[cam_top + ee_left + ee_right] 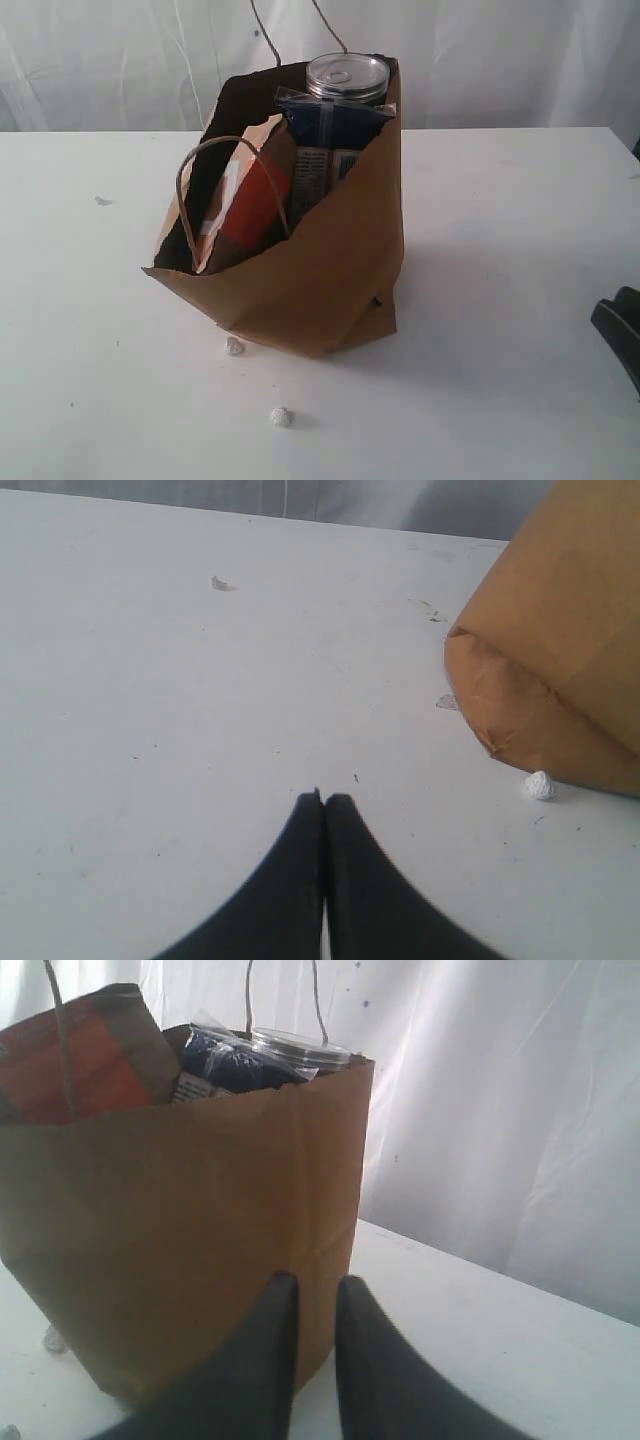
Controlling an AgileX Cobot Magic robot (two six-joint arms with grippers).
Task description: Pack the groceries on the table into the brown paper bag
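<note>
The brown paper bag (pixel 320 270) stands at the middle of the white table (pixel 500 250), leaning and open at the top. Out of it stick the dark can's silver pull-tab lid (pixel 347 77), the long dark-blue packet (pixel 335 120) and the brown pouch with orange strip (pixel 255 205). Carton, juice bottle and jar are hidden. My left gripper (pixel 324 798) is shut and empty over bare table, beside the bag (pixel 560 670). My right gripper (pixel 316 1282) is narrowly open, empty, close to the bag's side (pixel 180 1240); the can lid (pixel 300 1048), packet (pixel 230 1065) and pouch (pixel 90 1055) show above.
Two small white crumpled bits (pixel 281 416) (pixel 234 346) lie on the table in front of the bag, one near its corner (pixel 539 785). A tiny scrap (pixel 102 200) lies at far left. A dark part of the right arm (pixel 620 325) shows at the right edge. White curtain behind.
</note>
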